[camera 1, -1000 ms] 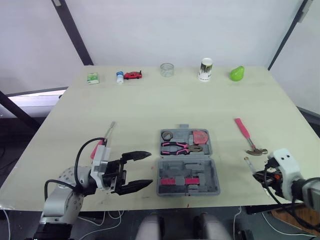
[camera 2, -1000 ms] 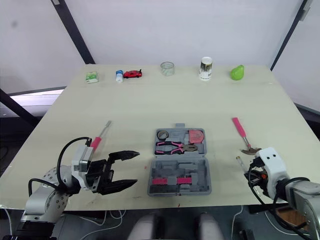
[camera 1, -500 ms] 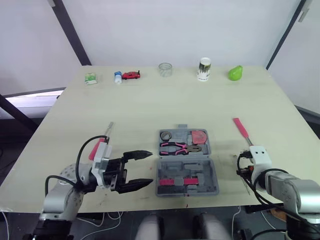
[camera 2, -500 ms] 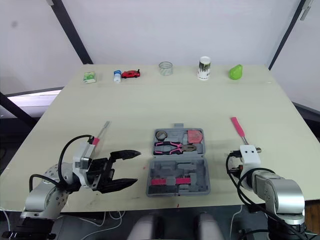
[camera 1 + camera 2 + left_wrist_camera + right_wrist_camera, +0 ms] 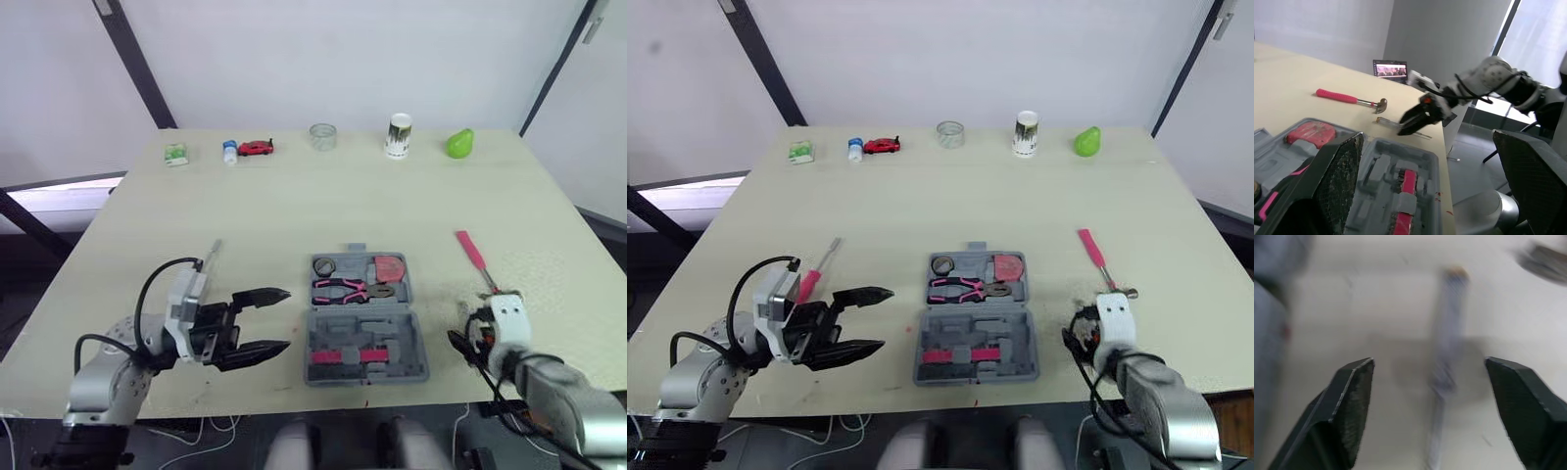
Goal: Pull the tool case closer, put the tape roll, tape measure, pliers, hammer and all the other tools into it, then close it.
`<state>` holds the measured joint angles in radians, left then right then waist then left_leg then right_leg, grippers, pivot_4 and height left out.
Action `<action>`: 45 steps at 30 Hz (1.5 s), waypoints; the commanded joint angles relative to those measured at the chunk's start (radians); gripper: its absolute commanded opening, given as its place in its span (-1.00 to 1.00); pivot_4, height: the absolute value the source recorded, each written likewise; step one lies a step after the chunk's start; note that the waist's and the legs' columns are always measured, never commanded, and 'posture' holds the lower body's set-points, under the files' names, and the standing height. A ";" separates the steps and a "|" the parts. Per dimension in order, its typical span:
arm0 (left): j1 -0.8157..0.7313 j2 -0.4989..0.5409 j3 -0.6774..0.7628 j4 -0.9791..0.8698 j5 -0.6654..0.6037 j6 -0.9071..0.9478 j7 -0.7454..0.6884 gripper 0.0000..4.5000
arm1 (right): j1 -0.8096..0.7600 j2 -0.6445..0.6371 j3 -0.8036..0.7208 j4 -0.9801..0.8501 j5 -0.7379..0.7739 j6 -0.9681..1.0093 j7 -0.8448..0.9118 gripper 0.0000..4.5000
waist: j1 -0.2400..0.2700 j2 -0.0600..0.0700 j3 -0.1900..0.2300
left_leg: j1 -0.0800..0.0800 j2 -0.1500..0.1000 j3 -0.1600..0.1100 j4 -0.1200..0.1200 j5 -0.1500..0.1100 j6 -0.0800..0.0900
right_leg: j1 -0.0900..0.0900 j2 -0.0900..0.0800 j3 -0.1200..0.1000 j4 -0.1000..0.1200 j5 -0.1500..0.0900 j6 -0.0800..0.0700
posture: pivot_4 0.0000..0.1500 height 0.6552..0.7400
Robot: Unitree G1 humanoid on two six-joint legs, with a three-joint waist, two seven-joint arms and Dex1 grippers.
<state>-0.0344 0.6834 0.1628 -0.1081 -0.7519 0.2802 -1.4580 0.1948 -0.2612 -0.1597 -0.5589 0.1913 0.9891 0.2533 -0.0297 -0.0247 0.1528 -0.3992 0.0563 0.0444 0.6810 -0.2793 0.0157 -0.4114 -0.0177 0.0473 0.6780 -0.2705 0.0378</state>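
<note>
On the right gripper (image 5: 1428, 362) the fingers (image 5: 1347, 416) are spread wide, nothing gripped. A slim tool (image 5: 1445, 333), blurred, is seen lying on the worktop (image 5: 294, 206) between them. The hammer (image 5: 475, 257) is lying just beside that gripper, head end nearest. The left gripper (image 5: 279, 318) is also held wide and empty, just left of the open tool case (image 5: 367, 348). The tape roll (image 5: 326, 265), tape measure (image 5: 394, 267) and pliers (image 5: 343, 287) are already seated in the case's far half. A pink-handled screwdriver (image 5: 813, 281) is partly covered by the left arm. A bottle (image 5: 229, 150), toy car (image 5: 257, 148), glass (image 5: 322, 136), cup (image 5: 397, 135) and pear (image 5: 458, 144) are lined along the far edge, well apart from the work. Versus 1 s ago: the right gripper has been brought in from the worktop's right edge onto the slim tool; the left gripper is barely changed.
</note>
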 commanded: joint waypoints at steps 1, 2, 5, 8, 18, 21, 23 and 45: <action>-0.017 0.005 0.012 -0.022 -0.015 0.005 -0.009 1.00 | 0.063 0.035 0.008 -0.008 -0.035 -0.187 -0.038 0.60 | -0.007 0.000 0.000 | 0.000 0.000 0.000 0.000 0.000 0.000 | 0.000 0.000 0.000 0.000 0.000 0.000 | 1.00 1.00; -0.022 0.004 0.010 -0.021 -0.015 0.006 -0.009 1.00 | 0.077 0.046 0.018 0.005 -0.049 -0.241 -0.048 0.60 | -0.009 0.000 0.000 | 0.001 0.001 0.000 0.000 0.000 0.000 | 0.000 0.001 0.001 0.001 0.000 0.000 | 1.00 1.00; -0.032 0.003 0.006 -0.018 -0.014 0.011 -0.012 1.00 | 0.093 0.076 0.045 0.044 -0.079 -0.356 -0.073 0.60 | -0.010 0.000 0.000 | 0.002 0.001 0.000 0.000 0.000 0.000 | 0.000 0.001 0.001 0.001 0.000 0.000 | 1.00 1.00; -0.047 0.004 0.000 -0.016 -0.015 0.021 -0.016 1.00 | 0.079 0.110 0.060 0.090 -0.088 -0.428 -0.094 0.60 | -0.009 0.000 0.000 | 0.002 0.001 0.000 0.000 0.000 0.000 | 0.000 0.000 0.001 0.001 0.000 0.000 | 1.00 1.00; -0.070 0.005 -0.001 -0.020 -0.015 0.044 -0.021 1.00 | 0.055 0.139 0.083 0.182 -0.093 -0.500 -0.118 -0.17 | -0.007 0.001 0.001 | 0.001 0.001 0.000 -0.001 0.000 0.000 | -0.001 0.000 0.002 0.001 0.000 -0.001 | 1.00 1.00; -0.068 0.007 0.000 -0.022 -0.017 0.048 -0.024 1.00 | 0.064 0.136 0.089 0.183 -0.091 -0.502 -0.111 -0.83 | -0.007 0.001 0.001 | 0.001 0.001 0.000 -0.001 0.000 0.000 | -0.001 0.000 0.002 0.001 0.000 -0.001 | 1.00 1.00; -0.068 0.008 0.001 -0.023 -0.018 0.050 -0.026 1.00 | 0.067 0.131 0.091 0.179 -0.091 -0.504 -0.105 -1.00 | -0.007 0.001 0.001 | 0.001 0.001 0.000 -0.001 0.000 0.000 | -0.001 0.000 0.002 0.001 0.000 -0.001 | 1.00 1.00; -0.147 0.138 0.038 0.192 -0.058 -0.070 -0.156 1.00 | -0.786 -0.445 0.606 -0.119 0.223 0.070 0.498 -1.00 | -0.007 0.001 0.003 | -0.001 0.000 -0.005 -0.003 0.000 0.000 | -0.002 0.000 -0.002 0.000 0.000 -0.002 | 1.00 1.00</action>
<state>-0.1842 0.8002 0.1984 0.0743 -0.7887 0.2431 -1.5513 -0.5690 -0.7029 0.4094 -0.7002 0.4324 1.0558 0.7280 -0.0365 -0.0234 0.1558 -0.4001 0.0564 0.0392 0.6782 -0.2792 0.0159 -0.4132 -0.0176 0.0447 0.6771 -0.2707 0.0363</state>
